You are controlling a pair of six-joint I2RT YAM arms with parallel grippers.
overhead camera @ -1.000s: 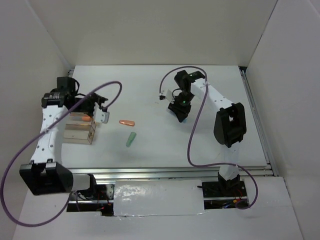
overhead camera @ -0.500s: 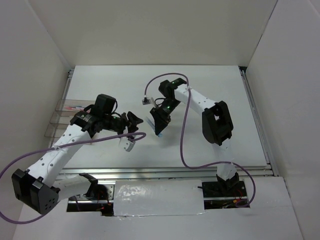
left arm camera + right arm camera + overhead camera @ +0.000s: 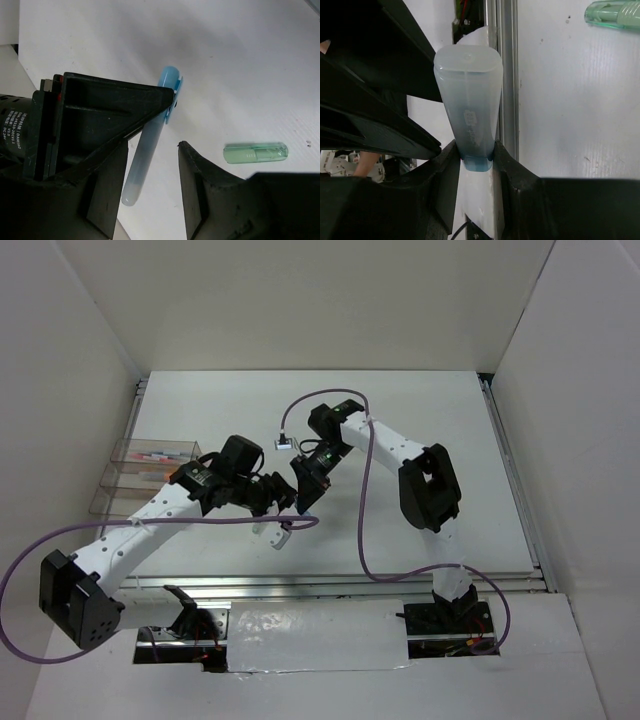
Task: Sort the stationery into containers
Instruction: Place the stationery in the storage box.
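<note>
I am looking down on the white table (image 3: 450, 440), where both arms are reaching in toward the middle. The left arm (image 3: 140, 530) is stretching in from the near left and the right arm (image 3: 385, 445) is folding back from the far right, so the two wrists are meeting just in front of me. The clear containers (image 3: 112, 490) are sitting at the left edge, well apart from the grippers, with a few pink and orange pieces (image 3: 158, 454) lying in the far compartment. The right gripper (image 3: 476, 156) is clamping one end of a pale blue pen (image 3: 468, 90) between its fingers. The left gripper (image 3: 172, 120) is standing parted with that pen passing between its fingers; whether either finger is touching it I cannot tell. A pale green marker (image 3: 255, 152) is lying flat on the table near the left gripper, apart from the blue pen.
</note>
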